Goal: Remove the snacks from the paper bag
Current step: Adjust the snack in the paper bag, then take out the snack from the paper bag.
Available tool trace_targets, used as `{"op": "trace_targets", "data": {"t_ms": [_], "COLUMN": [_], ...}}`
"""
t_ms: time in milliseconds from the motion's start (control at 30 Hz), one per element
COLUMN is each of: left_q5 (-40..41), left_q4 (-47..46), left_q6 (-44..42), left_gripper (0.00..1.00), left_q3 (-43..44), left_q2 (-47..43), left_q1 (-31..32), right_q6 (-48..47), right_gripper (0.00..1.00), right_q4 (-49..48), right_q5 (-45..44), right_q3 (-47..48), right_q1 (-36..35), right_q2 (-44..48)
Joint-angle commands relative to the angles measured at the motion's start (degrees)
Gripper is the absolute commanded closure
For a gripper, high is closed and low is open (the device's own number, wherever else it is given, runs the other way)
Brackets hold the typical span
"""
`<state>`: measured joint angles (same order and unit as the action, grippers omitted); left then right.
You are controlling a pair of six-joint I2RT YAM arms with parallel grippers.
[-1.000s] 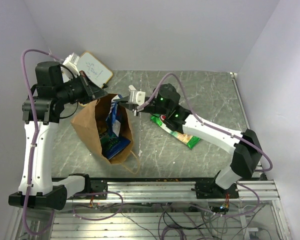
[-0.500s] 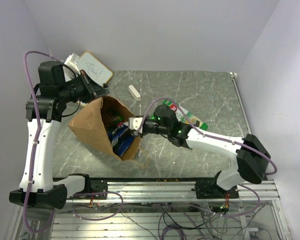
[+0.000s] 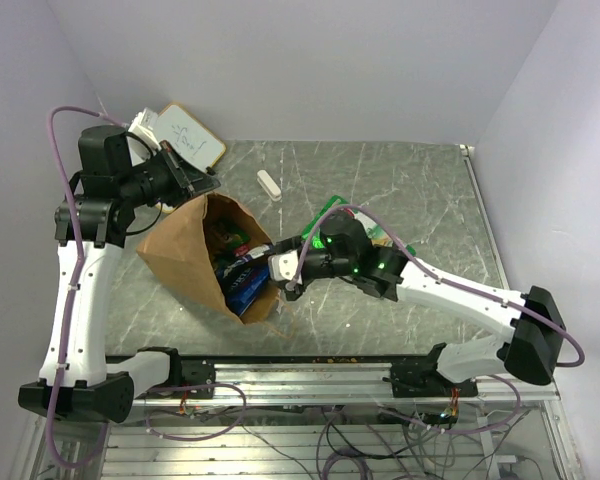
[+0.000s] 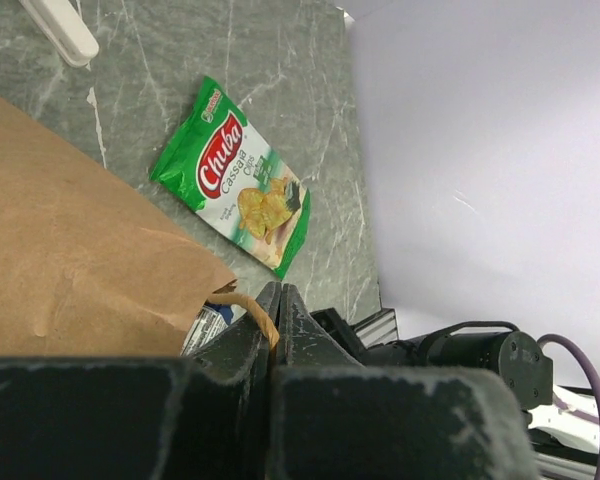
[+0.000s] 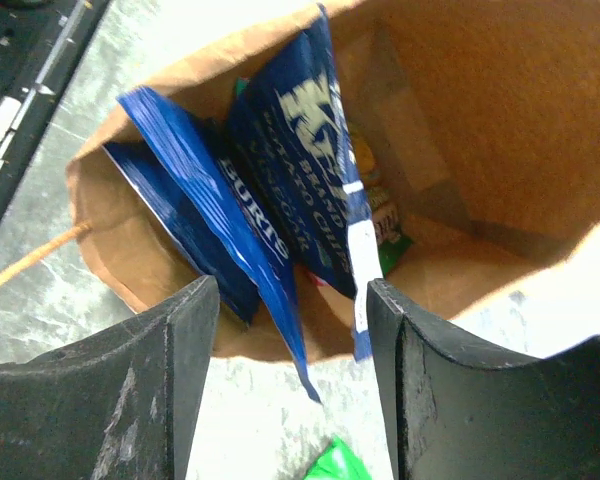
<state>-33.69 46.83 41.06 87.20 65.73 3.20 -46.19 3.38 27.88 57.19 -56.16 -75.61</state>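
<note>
From above, your left claw (image 3: 208, 187) grips the paper bag (image 3: 175, 250) by its rim, right claw (image 3: 278, 270) at its mouth. Left wrist: green Chuba packet (image 4: 235, 185) on the worktop (image 4: 280, 60) beside the bag. Right wrist: claw released, blue packets (image 5: 300, 150) inside.

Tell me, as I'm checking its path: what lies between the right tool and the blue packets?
Nothing: the right wrist view shows the open right tool facing blue packets unobstructed.
</note>
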Motion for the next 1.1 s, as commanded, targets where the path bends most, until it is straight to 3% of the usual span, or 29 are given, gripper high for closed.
{"op": "trace_targets", "data": {"t_ms": [0, 567, 733, 933, 1067], "left_q5": [-1.0, -1.9, -1.6, -1.4, -1.5], "left_q4": [-3.8, -2.6, -2.5, -2.2, -1.8], "left_q6": [0.6, 1.1, 0.9, 0.5, 0.1], "left_gripper": [0.93, 0.93, 0.93, 0.93, 0.93], "left_q3": [1.0, 0.7, 0.4, 0.8, 0.2], "left_q2": [-0.6, -1.0, -1.2, -2.0, -2.5], "left_q1": [-0.1, -0.1, -0.1, -0.1, -0.1], "right_q6": [-2.6, -9.8, -11.0, -8.1, 0.5], "right_gripper": [0.40, 0.48, 0.60, 0.98, 1.00], "right_q4": [4.5, 5.7, 7.2, 7.2, 2.0], "right_q5": [4.5, 1.4, 2.2, 0.6, -0.9], "right_q3": [4.1, 10.5, 11.8, 13.6, 13.7], "right_q1": [-1.9, -4.7, -4.7, -4.9, -4.9], "right_q2": [-1.7, -14.8, -16.4, -14.0, -10.9]}}
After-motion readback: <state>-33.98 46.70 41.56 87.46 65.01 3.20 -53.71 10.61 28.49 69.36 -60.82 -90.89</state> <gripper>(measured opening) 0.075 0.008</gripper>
